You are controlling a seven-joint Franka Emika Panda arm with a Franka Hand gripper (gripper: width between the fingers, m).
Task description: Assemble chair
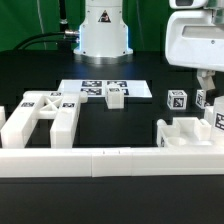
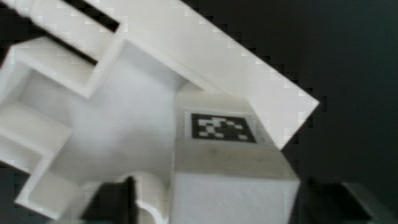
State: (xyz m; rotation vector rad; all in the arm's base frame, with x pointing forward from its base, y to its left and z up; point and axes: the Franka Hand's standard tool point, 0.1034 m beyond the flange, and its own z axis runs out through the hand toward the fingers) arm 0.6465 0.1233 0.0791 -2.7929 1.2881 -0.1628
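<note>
The chair lies in loose matte-white pieces. A slotted panel (image 1: 40, 115) lies at the exterior view's left. A small tagged cube (image 1: 115, 96) stands just in front of the marker board (image 1: 90, 88), and another cube (image 1: 177, 100) stands further right. A boxy piece (image 1: 188, 132) and a tagged block (image 1: 214, 117) sit at the right. My gripper (image 1: 205, 86) hangs over that right group. In the wrist view a tagged white block (image 2: 222, 130) on a slotted piece (image 2: 71, 100) fills the frame. My gripper (image 2: 222, 203) straddles the block, its fingers (image 2: 118, 197) apart, with a gap at one side.
A long low white rail (image 1: 100, 160) runs along the front of the black table. The robot's white base (image 1: 103, 30) stands at the back centre, with cables behind it.
</note>
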